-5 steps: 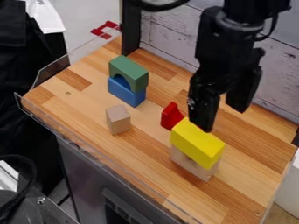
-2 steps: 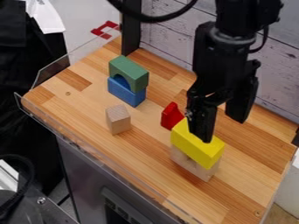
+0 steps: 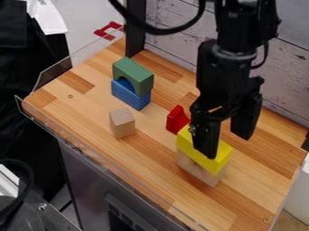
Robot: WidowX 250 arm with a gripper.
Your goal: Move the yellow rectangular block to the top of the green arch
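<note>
Nearest, the yellow block (image 3: 202, 161) lies on a pale block (image 3: 200, 173); probably light, rigid, slightly slick wood, best pinched mid-length across its long sides. Over it hangs the gripper (image 3: 227, 147), fingers apart. Farther off, the green arch (image 3: 136, 76) tops a blue block (image 3: 127, 95).

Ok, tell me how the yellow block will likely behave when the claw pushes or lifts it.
The yellow block should prove stiff, judging by its crisp straight edges. Its flat faces make rolling unlikely. Perched on a pale wooden block, it might slide or topple if the claw nudges it sideways.
</note>
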